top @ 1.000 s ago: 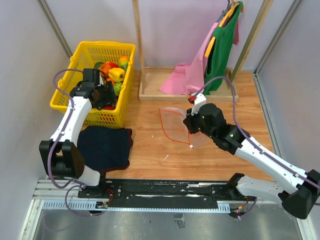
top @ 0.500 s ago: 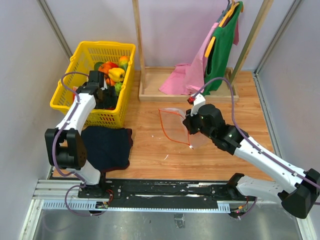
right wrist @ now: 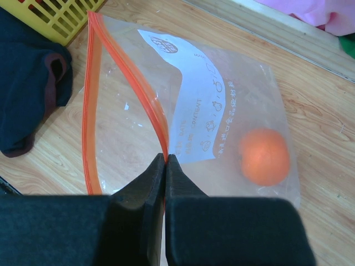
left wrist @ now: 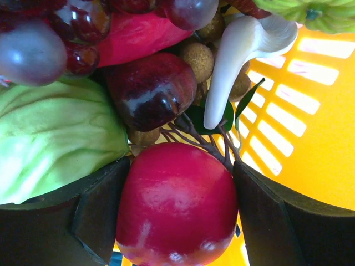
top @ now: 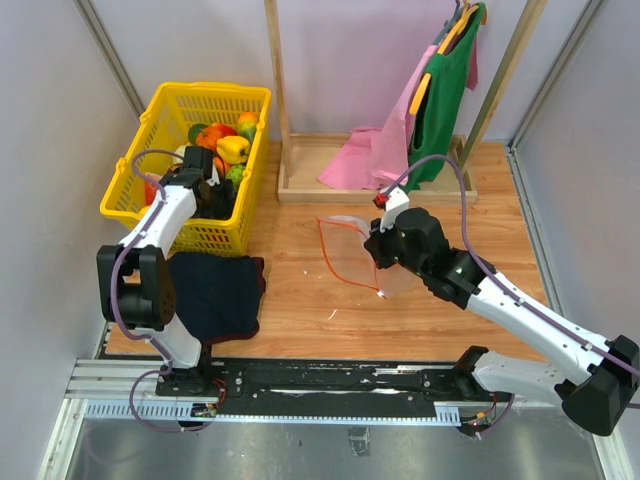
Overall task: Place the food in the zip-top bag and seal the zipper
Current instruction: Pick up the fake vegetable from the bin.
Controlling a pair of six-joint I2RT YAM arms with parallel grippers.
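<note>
Currently, your tally: orange [right wrist: 264, 156] inside zip-top bag [right wrist: 222, 88] on table [top: 300, 305]; right gripper [right wrist: 166, 166] pinched shut on zipper [right wrist: 133, 88]; left gripper [left wrist: 178, 191] wide astride red apple [left wrist: 177, 216] in basket [top: 205, 88], grip unclear. Sealing pending.

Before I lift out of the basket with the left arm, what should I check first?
1. The red fruit sits between the left gripper fingers: ok.
2. Firm grip on it: cannot tell.
3. Fingers free of neighbours: not ok, the cabbage lies against one finger.
4. The right gripper shut on the zipper: ok.
5. Mouth of the zip-top bag open: ok.
6. Room inside, only the orange there: ok.
</note>
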